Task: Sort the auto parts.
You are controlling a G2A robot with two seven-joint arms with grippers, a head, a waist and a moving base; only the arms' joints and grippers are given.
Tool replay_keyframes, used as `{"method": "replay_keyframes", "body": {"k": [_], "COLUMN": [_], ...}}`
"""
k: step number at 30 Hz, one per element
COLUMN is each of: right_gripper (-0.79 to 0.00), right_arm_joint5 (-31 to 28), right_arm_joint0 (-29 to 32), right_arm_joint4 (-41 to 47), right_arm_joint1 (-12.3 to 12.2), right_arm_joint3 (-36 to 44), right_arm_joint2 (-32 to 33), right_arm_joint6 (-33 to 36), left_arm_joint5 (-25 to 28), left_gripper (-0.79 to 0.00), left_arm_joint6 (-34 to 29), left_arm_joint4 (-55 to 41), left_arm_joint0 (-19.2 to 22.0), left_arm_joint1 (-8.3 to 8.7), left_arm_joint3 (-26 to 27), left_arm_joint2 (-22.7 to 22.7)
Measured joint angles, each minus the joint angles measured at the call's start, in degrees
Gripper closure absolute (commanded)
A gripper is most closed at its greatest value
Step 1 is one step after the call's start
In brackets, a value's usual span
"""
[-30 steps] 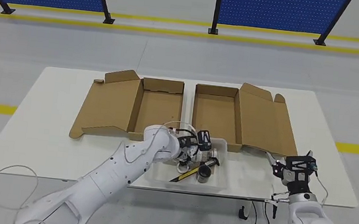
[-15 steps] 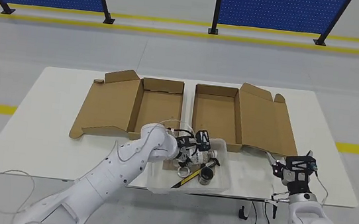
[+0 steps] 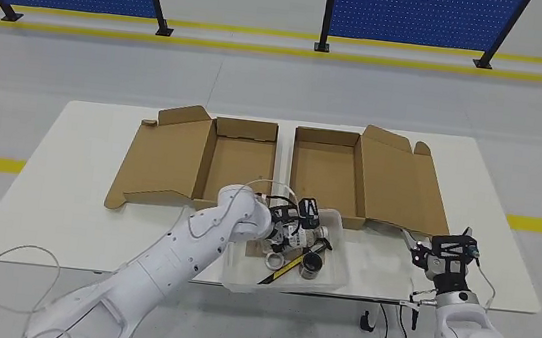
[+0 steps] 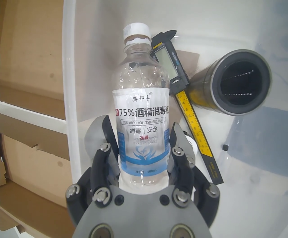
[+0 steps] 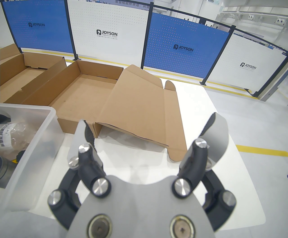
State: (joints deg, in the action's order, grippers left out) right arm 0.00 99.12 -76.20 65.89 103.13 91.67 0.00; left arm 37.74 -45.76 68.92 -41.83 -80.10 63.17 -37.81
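The bottle (image 4: 141,108) is clear, with a white cap and a white label printed in black with a touch of red, ending in a blue band at its base. The caliper (image 4: 191,121) has a black head, a grey display and a yellow scale ticked in black. The cylinder (image 4: 229,83) is dull silver-gold outside, with a black ring around a dark bore. The bin (image 5: 33,135) is milky translucent white. The left-hand box (image 3: 242,161) and right-hand box (image 3: 329,176) are plain brown cardboard. The bench (image 3: 80,167) is white, the floor (image 3: 281,85) pale grey with yellow stripes. The screens (image 5: 186,45) alternate blue and white, finely dotted, in black frames.
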Motion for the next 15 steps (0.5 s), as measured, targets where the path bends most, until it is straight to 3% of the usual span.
{"method": "replay_keyframes", "body": {"k": [6,15], "right_gripper": [-0.785,-0.785], "right_arm_joint5": [0.0,0.0], "right_arm_joint0": [0.0,0.0], "right_arm_joint4": [0.0,0.0], "right_arm_joint1": [0.0,0.0], "right_arm_joint3": [0.0,0.0], "right_arm_joint2": [0.0,0.0], "right_arm_joint6": [0.0,0.0], "left_arm_joint5": [0.15,0.11], "left_gripper": [-0.548,-0.566], "left_arm_joint6": [0.81,1.91], "left_arm_joint4": [-0.18,-0.17], "left_arm_joint0": [0.82,1.55], "left_arm_joint1": [-0.71,-1.53], "left_arm_joint3": [-2.31,-4.84], "left_arm_joint2": [1.03,2.01]}}
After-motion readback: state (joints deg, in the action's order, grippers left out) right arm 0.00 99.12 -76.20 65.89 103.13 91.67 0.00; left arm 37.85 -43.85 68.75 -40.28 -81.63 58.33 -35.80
